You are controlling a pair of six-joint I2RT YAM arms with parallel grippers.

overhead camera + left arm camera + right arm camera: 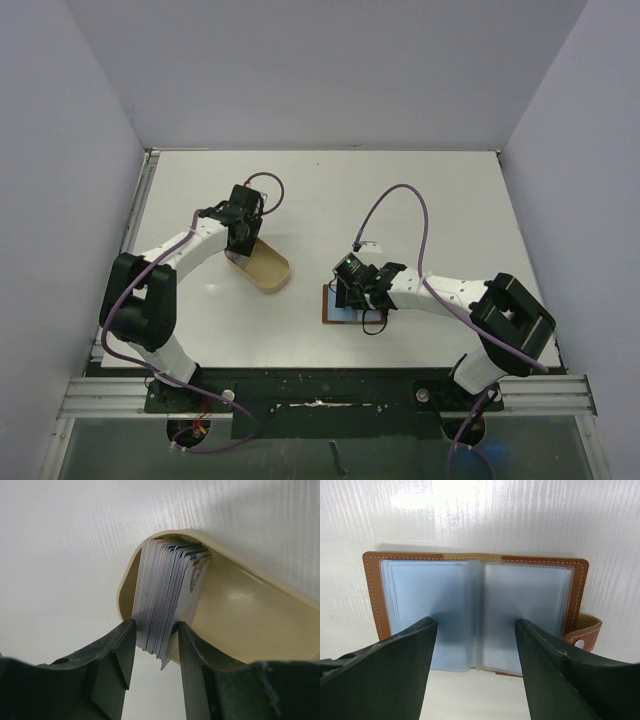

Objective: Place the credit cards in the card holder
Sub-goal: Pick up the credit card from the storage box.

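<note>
A stack of several credit cards [167, 590] stands on edge at the far end of a tan oblong tray [240, 615]. My left gripper [156, 630] straddles the stack, one finger beside each outer card, and it is closing on the cards. From above, the left gripper [240, 235] sits over the tray's [270, 270] far end. The card holder [375, 595], brown leather with clear blue-tinted sleeves, lies open flat on the table. My right gripper [476, 625] hovers open over its middle, with nothing between the fingers. In the top view the right gripper [352, 290] covers part of the card holder [332, 305].
The card holder's snap tab [582, 637] with a metal stud sticks out on its right side. White table [440, 210] stretches around both items, with grey walls on three sides. A purple cable [400, 200] loops above the right arm.
</note>
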